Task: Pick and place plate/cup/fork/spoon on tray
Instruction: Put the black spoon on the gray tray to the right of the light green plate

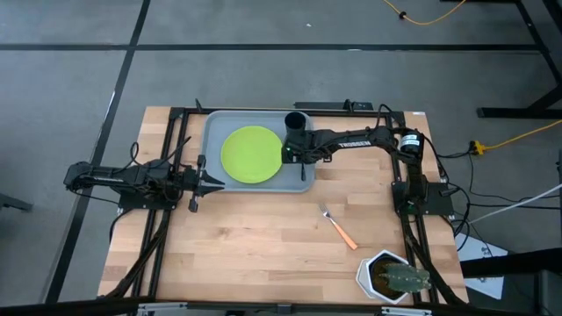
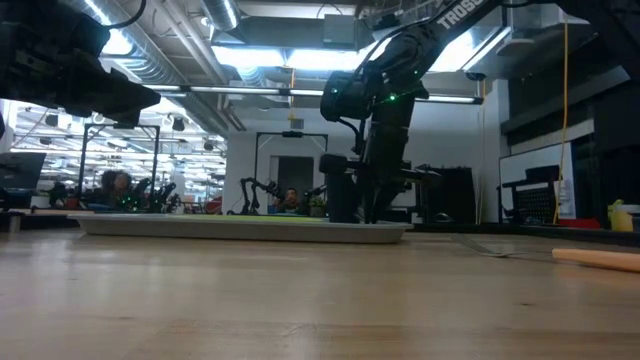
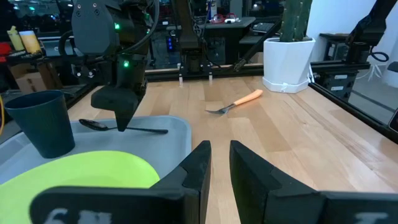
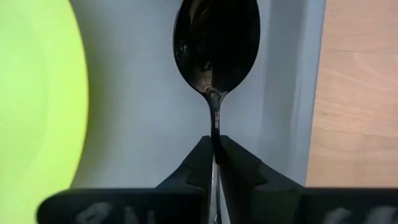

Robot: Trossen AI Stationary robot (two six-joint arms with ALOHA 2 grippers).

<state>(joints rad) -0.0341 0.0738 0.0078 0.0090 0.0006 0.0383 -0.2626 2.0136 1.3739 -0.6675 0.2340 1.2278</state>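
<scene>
The right gripper [image 4: 216, 155] pinches the spoon [image 4: 216, 46] by its handle over the tray [image 1: 213, 132], between the plate [image 1: 251, 154] and the tray's rim, the cup [image 1: 295, 122] close by. The fork [image 1: 339, 227] lies apart on open counter [image 1: 255, 246]. The left gripper [image 3: 216, 163] waits at the tray's edge, fingers slightly parted, grasping nothing.

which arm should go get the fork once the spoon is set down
Probably the right. The fork lies on the bare wood toward the right arm's side, and the right gripper, shut on the spoon over the tray, is nearer. The left gripper waits at the tray's left edge.
</scene>
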